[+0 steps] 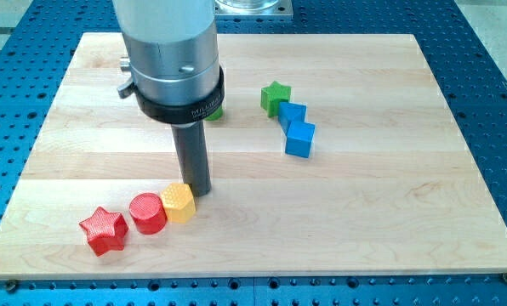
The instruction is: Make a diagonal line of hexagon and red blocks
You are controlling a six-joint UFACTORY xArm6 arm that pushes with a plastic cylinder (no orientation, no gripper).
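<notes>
Fingers none fitted: my tip (196, 192) touches the yellow hexagon (179, 202), which slants down-left with the red cylinder (147, 212) and red star (103, 230) near the wooden board's (390, 229) bottom-left edge, open surface lying rightward.

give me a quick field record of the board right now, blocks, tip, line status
tip: my tip touching or just behind the yellow hexagon's upper right edge
yellow hexagon: right end of the row, against the red cylinder
red cylinder: middle of the row
red star: left end, lowest
line status: the three rise diagonally toward the view's right
green star: top right, beside the blue blocks
partly hidden: a green block behind the arm
surface: wooden board
</notes>
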